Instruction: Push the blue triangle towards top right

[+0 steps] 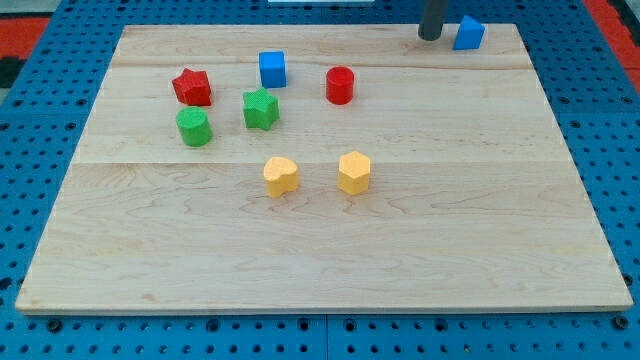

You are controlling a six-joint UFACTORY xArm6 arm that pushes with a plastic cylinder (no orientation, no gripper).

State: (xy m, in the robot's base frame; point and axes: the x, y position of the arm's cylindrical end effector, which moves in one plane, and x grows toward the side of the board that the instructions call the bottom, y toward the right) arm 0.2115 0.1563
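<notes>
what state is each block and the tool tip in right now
blue triangle: near the board's top right corner, just right of my tip
my tip: on the board, beside the triangle
blue cube: untouched
red star: untouched
red cylinder: upright
green cylinder: upright
green star: untouched
yellow blocks: side by side, apart

We see a pale wooden board (330,240) made of joined planks, grain running across the view, with faint seams near the view's top and middle. It rests on a blue perforated base (40,90) with regular rows of holes, visible on all sides. At the top corners we note red patches (20,25). Lighting is even and diffuse; shadows are short and soft.
</notes>
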